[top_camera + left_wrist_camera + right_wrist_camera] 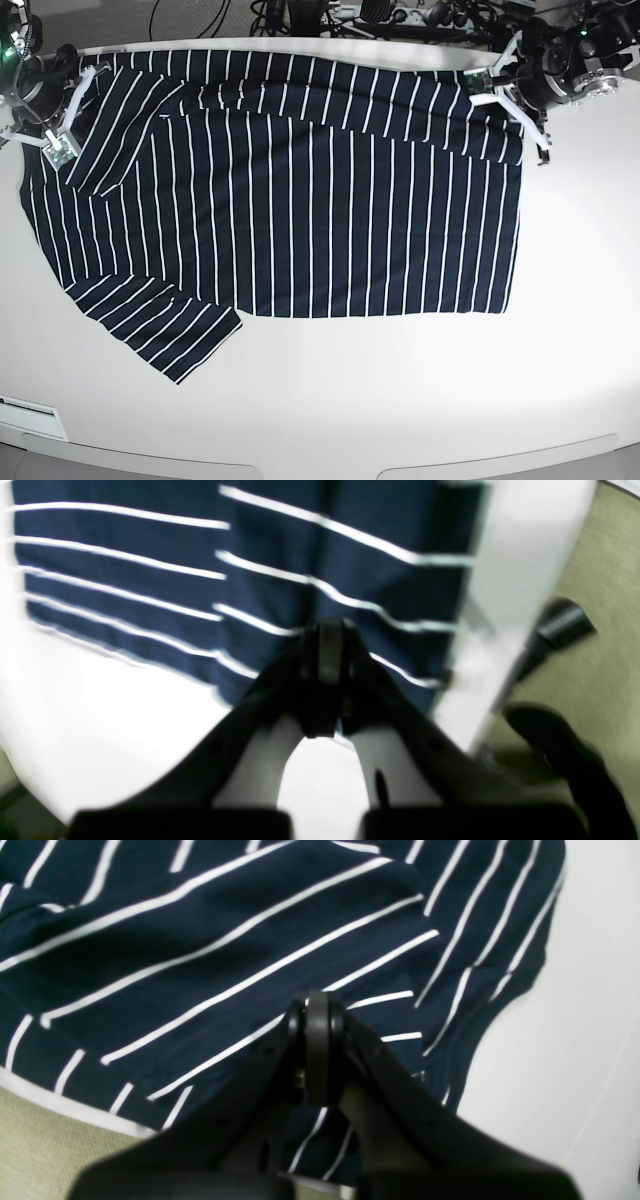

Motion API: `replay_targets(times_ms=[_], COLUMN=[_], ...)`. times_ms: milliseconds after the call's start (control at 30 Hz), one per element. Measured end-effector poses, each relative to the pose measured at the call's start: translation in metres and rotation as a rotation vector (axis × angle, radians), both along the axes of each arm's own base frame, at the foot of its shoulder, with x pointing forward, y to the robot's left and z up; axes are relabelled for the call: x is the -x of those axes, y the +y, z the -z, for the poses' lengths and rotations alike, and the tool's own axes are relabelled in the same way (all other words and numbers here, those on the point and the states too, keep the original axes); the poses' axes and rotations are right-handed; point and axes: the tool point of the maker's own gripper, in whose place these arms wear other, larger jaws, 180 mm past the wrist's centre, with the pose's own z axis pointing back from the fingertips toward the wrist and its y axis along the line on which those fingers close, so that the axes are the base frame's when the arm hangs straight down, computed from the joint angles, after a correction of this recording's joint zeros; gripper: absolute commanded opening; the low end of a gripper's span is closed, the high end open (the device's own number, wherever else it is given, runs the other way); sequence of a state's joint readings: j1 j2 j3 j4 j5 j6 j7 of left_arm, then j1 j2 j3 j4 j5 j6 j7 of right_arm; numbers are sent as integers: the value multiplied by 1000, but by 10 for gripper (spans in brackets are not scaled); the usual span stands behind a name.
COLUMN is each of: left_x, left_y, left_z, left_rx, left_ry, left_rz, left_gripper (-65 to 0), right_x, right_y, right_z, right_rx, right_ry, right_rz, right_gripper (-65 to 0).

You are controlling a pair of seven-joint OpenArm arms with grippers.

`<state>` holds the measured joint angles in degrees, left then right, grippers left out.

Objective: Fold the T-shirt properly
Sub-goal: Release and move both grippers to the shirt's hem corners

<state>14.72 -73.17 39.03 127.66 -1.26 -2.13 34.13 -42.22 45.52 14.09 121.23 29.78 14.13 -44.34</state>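
The navy white-striped T-shirt point(300, 220) lies spread across the white table point(400, 400), with its far strip folded forward over the body and one sleeve point(160, 330) sticking out at the front left. My left gripper point(497, 95) is at the shirt's far right corner. In the left wrist view its fingers point(327, 650) are closed together above the cloth point(150, 555) by the table edge. My right gripper point(72, 115) is at the far left corner, shut point(317, 1040) and empty above the shirt point(200, 940).
Cables and equipment point(380, 15) crowd the far edge behind the table. Beige floor point(600, 680) with a black object point(562, 622) lies past the table's edge by the left arm. Bare white tabletop point(575, 1040) lies beside the shirt and in front of it.
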Motion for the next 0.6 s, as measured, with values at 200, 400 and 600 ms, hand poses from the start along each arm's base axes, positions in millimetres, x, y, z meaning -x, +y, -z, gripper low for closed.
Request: replay_targets(times_ms=[200,400,600], left_x=[-94,-166,-221], left_y=[5,56,109], left_z=[-84,-102,-58], left_rx=[145,252,480], left_ry=[-509,-648,-404], left_rz=[-230,-484,-751], left_gripper=[-650,-650,-650], right_x=[-8,-30,-41], right_y=[2,-7,-2], right_z=[-5,-18,-26], right_rx=[-10,40,25], right_ry=[-33,-112,-162], right_rz=[-5,8,-5], right_gripper=[-650,-650,-650])
